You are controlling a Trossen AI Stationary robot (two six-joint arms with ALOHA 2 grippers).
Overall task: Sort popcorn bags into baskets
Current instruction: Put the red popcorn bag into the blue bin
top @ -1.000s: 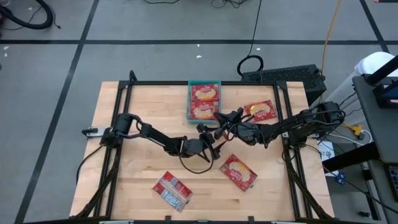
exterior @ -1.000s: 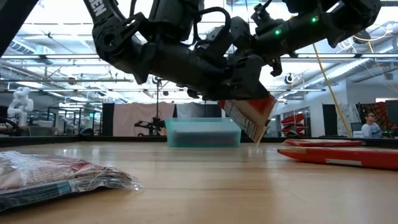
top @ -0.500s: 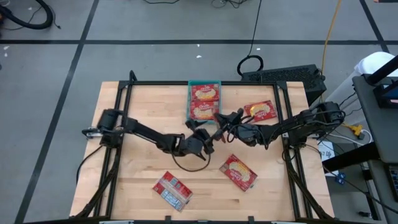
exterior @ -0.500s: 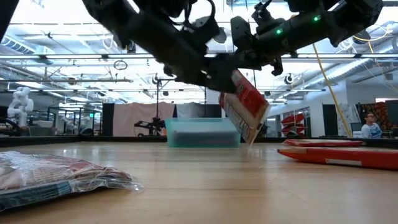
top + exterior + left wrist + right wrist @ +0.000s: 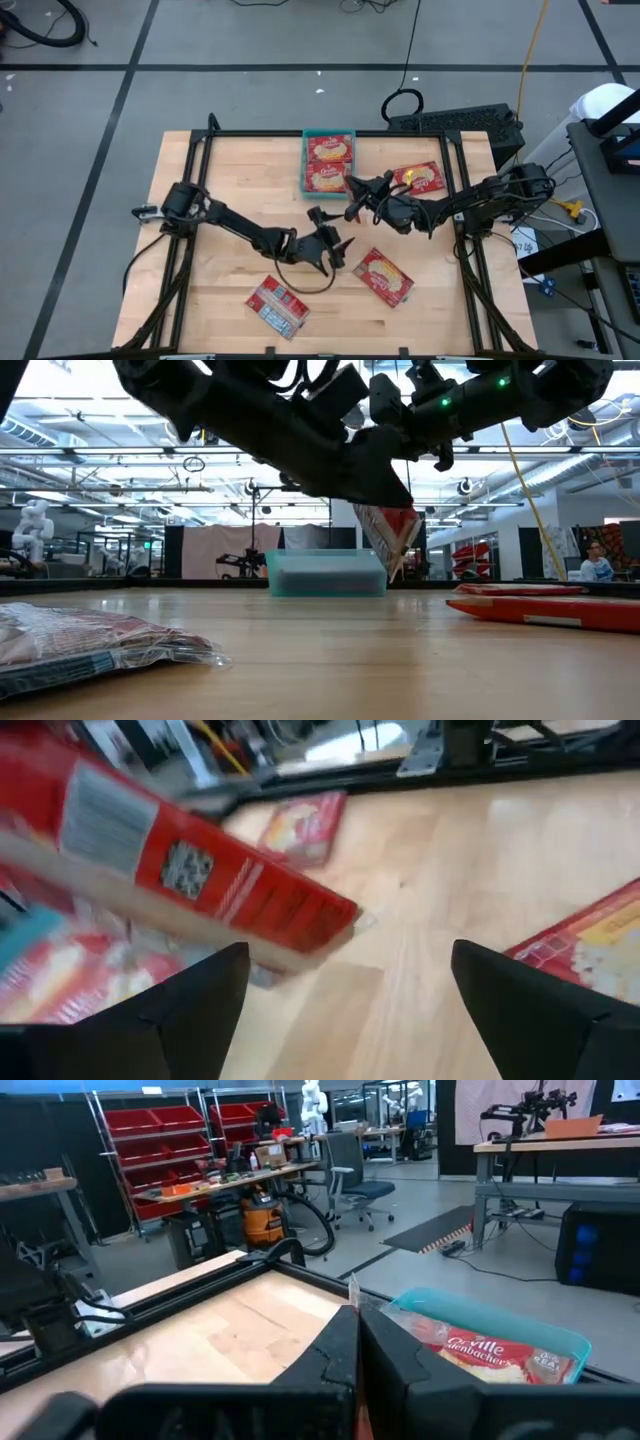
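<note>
Not blocking the teal basket (image 5: 326, 573), both arms hang ahead.

Red popcorn bag (image 5: 388, 532) hangs tilted, pinched edge-on in the right gripper (image 5: 352, 196), just short of the teal basket (image 5: 307, 160), which holds two bags. Another lies beyond the gripper, two nearer the spread left gripper (image 5: 327, 238).

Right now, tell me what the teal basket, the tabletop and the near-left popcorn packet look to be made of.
Teal basket: probably plastic, its walls look translucent and smooth. Tabletop: pale wood with a smooth finish, showing plank seams and grain. Near-left popcorn packet: likely paper inside a clear film wrap, which crinkles and glints at its edges.
</note>
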